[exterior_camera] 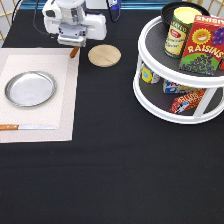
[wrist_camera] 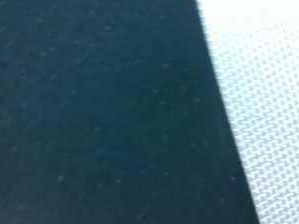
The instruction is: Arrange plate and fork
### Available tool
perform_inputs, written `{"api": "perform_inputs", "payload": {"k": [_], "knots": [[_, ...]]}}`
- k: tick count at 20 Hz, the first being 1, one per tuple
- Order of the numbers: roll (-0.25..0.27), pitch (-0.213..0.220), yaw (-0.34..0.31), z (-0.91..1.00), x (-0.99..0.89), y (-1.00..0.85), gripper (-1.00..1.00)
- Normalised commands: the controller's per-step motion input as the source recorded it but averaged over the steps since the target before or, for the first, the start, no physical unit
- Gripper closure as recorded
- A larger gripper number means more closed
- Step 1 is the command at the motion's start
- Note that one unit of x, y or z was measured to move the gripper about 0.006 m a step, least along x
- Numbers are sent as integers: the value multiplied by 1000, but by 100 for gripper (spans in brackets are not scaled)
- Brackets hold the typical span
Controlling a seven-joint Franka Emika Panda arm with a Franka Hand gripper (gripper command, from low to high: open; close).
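The silver plate point(exterior_camera: 30, 88) lies on the white placemat point(exterior_camera: 62, 75) at the exterior view's left. At the exterior view's top left, my gripper point(exterior_camera: 73, 45) hangs over the mat's far right corner. It is shut on the fork point(exterior_camera: 75, 52). Only the fork's brown-orange handle end shows below the hand, and its tines are hidden. The plate is apart from the gripper, lower and further left. The wrist view shows just the black cloth point(wrist_camera: 93, 110) meeting the edge of the placemat point(wrist_camera: 273, 100).
A wooden-handled knife point(exterior_camera: 27, 127) lies along the mat's near edge. A tan wooden disc point(exterior_camera: 104, 55) sits just right of the gripper. A white two-tier turntable rack point(exterior_camera: 170, 107) holding cans and a raisins box point(exterior_camera: 202, 45) fills the right side.
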Motion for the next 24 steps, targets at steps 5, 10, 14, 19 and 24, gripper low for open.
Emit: {"api": "perform_inputs", "payload": {"k": [5, 10, 14, 19, 24], "knots": [[9, -9, -297, 0, -283, -209, 100], [0, -3, -279, -15, -258, -281, 100], [0, -4, -245, -38, -210, -370, 100], [28, -3, -183, -57, -142, -510, 100], [52, -19, -140, -110, -85, -609, 100]]}}
